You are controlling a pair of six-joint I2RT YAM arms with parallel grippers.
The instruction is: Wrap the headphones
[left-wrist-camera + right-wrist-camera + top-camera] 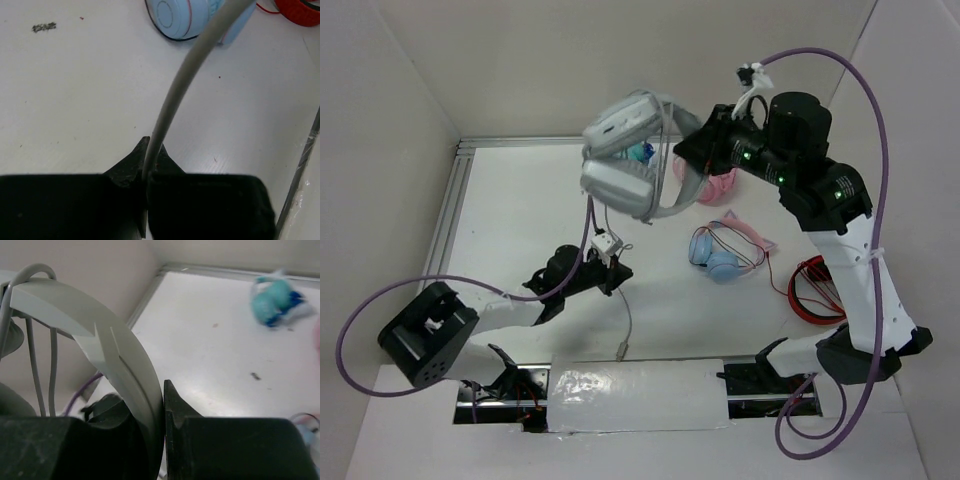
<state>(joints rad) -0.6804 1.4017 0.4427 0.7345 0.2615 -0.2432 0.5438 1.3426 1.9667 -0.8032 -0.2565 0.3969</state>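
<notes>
A small blue pair of headphones [170, 17] with a pink band lies on the white desk [75, 100], ahead of the left fingers [210, 205]. A red ring [300, 10] sits just past it, to the right. A little teal pair of headphones lies ahead of the right fingers [240, 447]. A pink pair [718, 184] lies near them.

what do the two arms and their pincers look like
The left arm and right arm each have white links, black joint housings and a looping purple cable. The right one carries small green lights. The left pincer and right pincer are matte black with pointed tips.
</notes>
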